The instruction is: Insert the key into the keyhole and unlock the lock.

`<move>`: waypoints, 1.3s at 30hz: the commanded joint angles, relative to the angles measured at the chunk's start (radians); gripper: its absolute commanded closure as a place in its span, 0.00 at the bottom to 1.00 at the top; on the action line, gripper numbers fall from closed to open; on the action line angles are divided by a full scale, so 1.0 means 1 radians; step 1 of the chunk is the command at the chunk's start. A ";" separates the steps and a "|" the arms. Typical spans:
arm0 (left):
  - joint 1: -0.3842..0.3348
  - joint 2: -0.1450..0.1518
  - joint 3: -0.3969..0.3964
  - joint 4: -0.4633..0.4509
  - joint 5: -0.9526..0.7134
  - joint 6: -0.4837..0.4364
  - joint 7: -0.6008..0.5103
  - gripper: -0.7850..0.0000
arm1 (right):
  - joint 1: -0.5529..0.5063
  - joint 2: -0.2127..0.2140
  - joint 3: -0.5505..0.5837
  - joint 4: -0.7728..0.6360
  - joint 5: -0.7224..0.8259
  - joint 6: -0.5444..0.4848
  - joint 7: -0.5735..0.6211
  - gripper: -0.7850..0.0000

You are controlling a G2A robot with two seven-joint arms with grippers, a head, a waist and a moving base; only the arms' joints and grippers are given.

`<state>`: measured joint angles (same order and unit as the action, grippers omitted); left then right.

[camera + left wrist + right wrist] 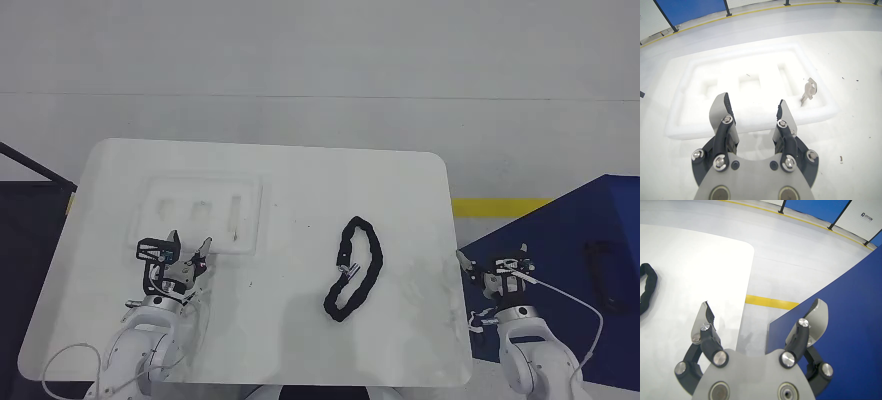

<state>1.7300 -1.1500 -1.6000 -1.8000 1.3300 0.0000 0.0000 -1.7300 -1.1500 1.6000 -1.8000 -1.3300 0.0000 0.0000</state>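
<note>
Key [809, 91] stands tip-down at right end of foam tray [696, 130], bow free, I judge, for pinching; my left pincer [753, 99] hangs near it, spread, empty.

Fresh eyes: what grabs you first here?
The black chain lock, looped mid-table, stands out on white. Next the key, propped tip-down in a corner of the foam tray, just ahead of the open left tool.
</note>
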 commanded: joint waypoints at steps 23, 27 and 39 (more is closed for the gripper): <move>-0.087 0.003 -0.046 -0.178 -0.210 -0.026 -0.433 0.00 | 0.000 0.000 0.000 0.000 0.000 0.000 0.000 0.00; -0.202 0.005 -0.046 -0.282 -0.299 0.052 -0.771 0.00 | 0.000 0.000 0.000 0.000 0.000 0.000 0.000 0.00; -0.729 0.017 0.250 -0.059 -0.279 0.284 -1.536 0.00 | 0.000 0.000 0.000 0.000 0.000 0.000 0.000 0.00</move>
<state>1.0303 -1.1335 -1.3746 -1.8931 1.0645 0.2873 -1.5414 -1.7300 -1.1500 1.6000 -1.8000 -1.3300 0.0000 0.0000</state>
